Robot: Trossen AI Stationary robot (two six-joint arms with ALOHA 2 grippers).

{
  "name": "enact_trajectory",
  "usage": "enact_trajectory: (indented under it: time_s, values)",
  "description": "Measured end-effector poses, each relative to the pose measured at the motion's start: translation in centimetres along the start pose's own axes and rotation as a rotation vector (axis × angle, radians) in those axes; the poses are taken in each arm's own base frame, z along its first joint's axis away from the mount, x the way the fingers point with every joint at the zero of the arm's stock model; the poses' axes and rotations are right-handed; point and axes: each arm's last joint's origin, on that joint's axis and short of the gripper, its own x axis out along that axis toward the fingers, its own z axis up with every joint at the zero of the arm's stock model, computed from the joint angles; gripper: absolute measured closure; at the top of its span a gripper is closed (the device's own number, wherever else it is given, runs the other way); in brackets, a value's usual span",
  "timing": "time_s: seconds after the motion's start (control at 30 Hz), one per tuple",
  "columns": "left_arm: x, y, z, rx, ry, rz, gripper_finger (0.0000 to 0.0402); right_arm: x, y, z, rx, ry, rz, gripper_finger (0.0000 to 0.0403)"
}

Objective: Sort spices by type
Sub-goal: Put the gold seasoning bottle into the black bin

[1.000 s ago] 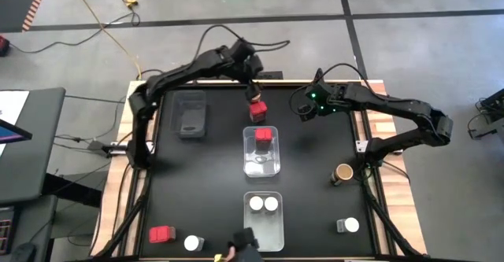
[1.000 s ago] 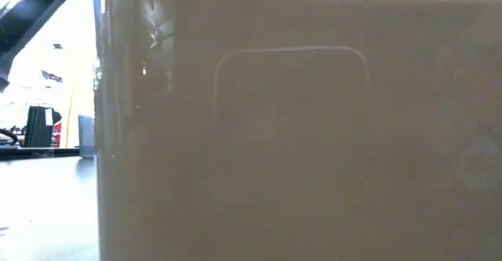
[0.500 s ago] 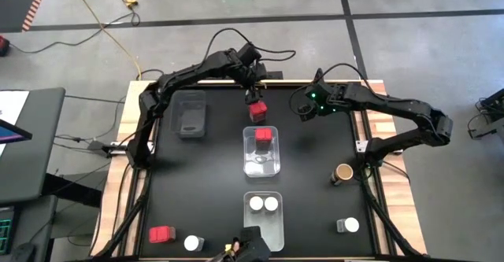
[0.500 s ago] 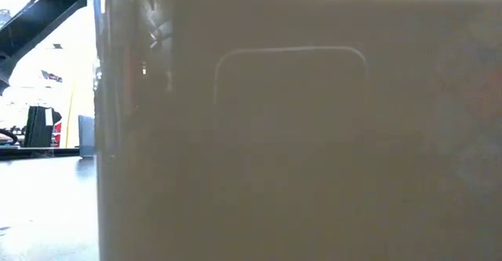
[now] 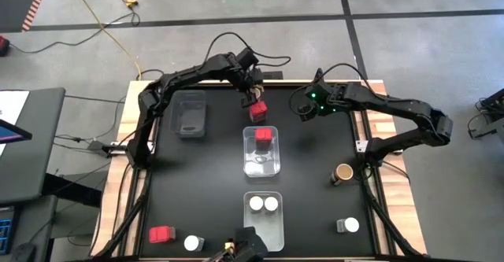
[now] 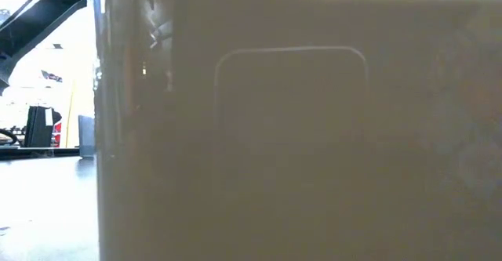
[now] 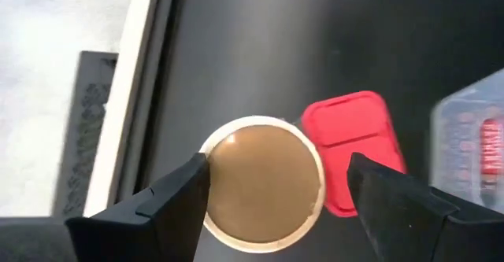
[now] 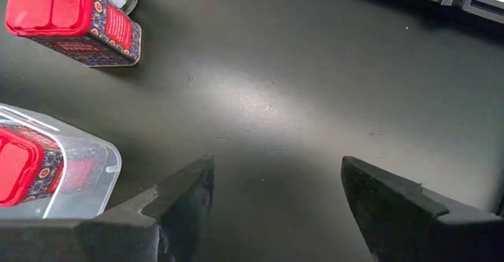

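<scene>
Standing over the black desk (image 5: 315,160), I see a dark grey tray (image 5: 190,114) at far left. Down the middle sit two clear tubs: the farther tub (image 5: 261,152) holds one red boxy spice (image 5: 264,138), and the nearer tub (image 5: 264,219) holds two white-lidded jars (image 5: 264,204) side by side. Loose on the desk are a red box (image 5: 257,110) just beyond the farther tub, another red box (image 5: 161,234) at near left with a white-lidded jar (image 5: 191,243) beside it, a tan-topped jar (image 5: 342,172) toward the right edge, and a white-lidded jar (image 5: 347,226) at near right.

The left pincer (image 7: 277,187) hangs at the far middle, its fingers (image 7: 169,199) apart on either side of a brown-topped jar (image 7: 264,179) that stands touching the far red box; whether they press the jar I cannot tell. The right pincer (image 8: 276,187) hovers over bare desk at far right, fingers apart, holding nothing.
</scene>
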Motion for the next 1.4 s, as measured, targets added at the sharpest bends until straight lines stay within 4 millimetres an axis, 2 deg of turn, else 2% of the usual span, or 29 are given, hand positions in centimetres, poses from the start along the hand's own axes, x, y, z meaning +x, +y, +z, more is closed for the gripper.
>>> enact_trajectory:
  time_s: [0.1, 0.47, 0.83, 1.1, 1.23, 1.4]
  values:
    - [0.0, 0.2, 0.0, 0.003, 0.013, 0.054, 0.0118, 0.0, 0.0, 0.0, 0.0, -0.001, 0.001, 0.0101]
    - [0.0, 0.1, 0.0, -0.02, 0.017, 0.059, 0.0118, 0.0, 0.0, 0.0, 0.001, -0.005, 0.004, 0.0101]
    - [-1.6, 0.5, 1.5, -0.097, -0.046, 0.115, 0.0118, 0.0, 0.0, 0.0, -0.001, -0.005, 0.004, 0.0101]
    - [-1.6, 0.5, 1.6, -0.111, -0.043, 0.134, 0.0116, 0.0, 0.0, 0.0, -0.001, -0.005, 0.004, 0.0101]
    - [-1.6, 0.6, 1.5, -0.142, -0.028, 0.164, 0.0096, 0.0, 0.0, 0.0, -0.001, -0.005, 0.004, 0.0101]
    - [-1.6, 0.6, 1.5, -0.16, -0.028, 0.17, 0.0046, 0.0, 0.0, 0.0, 0.0, -0.005, 0.004, 0.0101]
